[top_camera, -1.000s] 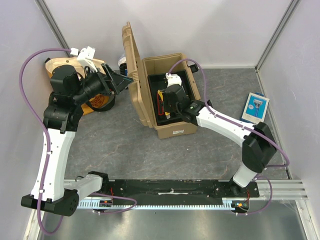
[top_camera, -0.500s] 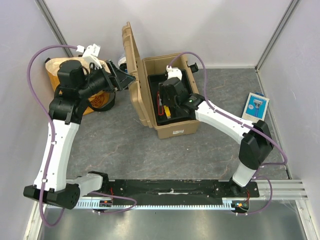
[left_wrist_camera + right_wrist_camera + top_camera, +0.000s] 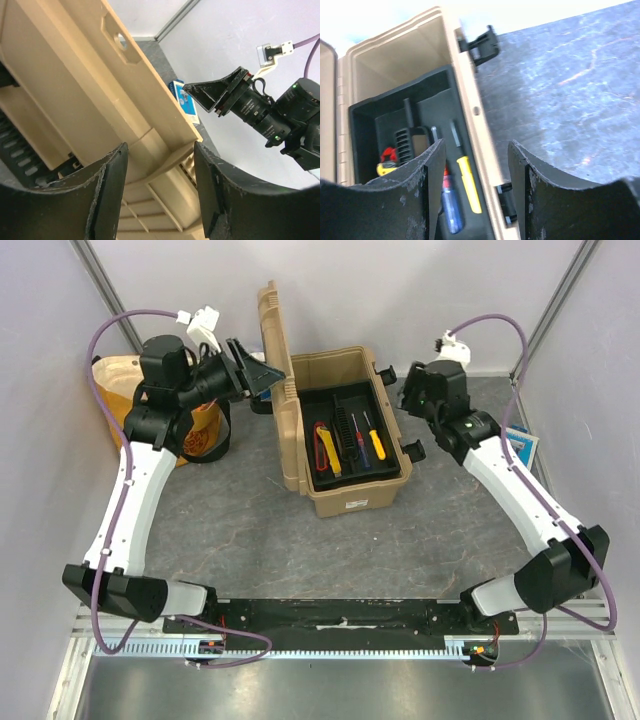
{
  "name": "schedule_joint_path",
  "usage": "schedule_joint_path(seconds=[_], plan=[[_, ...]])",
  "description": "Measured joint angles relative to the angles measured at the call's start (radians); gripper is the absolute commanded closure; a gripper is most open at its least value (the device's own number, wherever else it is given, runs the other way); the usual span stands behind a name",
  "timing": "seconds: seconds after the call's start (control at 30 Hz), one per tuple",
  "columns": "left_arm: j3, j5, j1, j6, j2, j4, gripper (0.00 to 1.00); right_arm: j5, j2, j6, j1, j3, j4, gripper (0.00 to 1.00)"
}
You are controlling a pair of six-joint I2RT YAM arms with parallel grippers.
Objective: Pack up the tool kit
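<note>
The tan toolbox [image 3: 352, 495] stands open mid-table, its lid [image 3: 283, 415] upright on the left. Its black inner tray [image 3: 352, 468] holds red and yellow cutters [image 3: 322, 448], a red-and-blue screwdriver [image 3: 361, 440] and a yellow-handled screwdriver [image 3: 376, 444]. My left gripper [image 3: 268, 375] is at the lid's top edge. In the left wrist view its part-shut jaws [image 3: 159, 150] straddle the lid's rim [image 3: 165, 160] with no clear gaps. My right gripper [image 3: 408, 395] hangs open and empty just to the right of the box.
A yellow cloth bag [image 3: 195, 432] sits left of the lid, behind my left arm. A flat blue-white packet [image 3: 521, 441] lies at the right, partly behind my right arm. Black latches [image 3: 413, 450] stick out from the box's right side. Walls close in the table.
My right gripper has opened, risen out of the tray and drawn back to the right. The left gripper has moved right onto the lid's top edge, and the lid stands further right.
</note>
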Motion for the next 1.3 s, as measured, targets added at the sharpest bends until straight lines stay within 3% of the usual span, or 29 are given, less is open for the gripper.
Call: schedule_joint_path(seconds=[0.63,0.83,1.1,1.3], plan=[[0.119,0.06,-0.203,-0.096,0.255,0.261,0.39,-0.135,-0.055,0.164,-0.354,-0.27,-0.016,0.42],[0.138,0.074,-0.248,-0.109,0.328,0.229,0.39,-0.185,-0.076,0.214,-0.392,-0.314,-0.014,0.41],[0.272,0.079,-0.341,-0.116,0.44,0.187,0.39,-0.333,-0.077,0.294,-0.519,-0.473,0.031,0.41],[0.293,-0.006,-0.388,-0.006,0.439,0.082,0.38,-0.497,-0.05,0.344,-0.539,-0.63,0.135,0.39]])
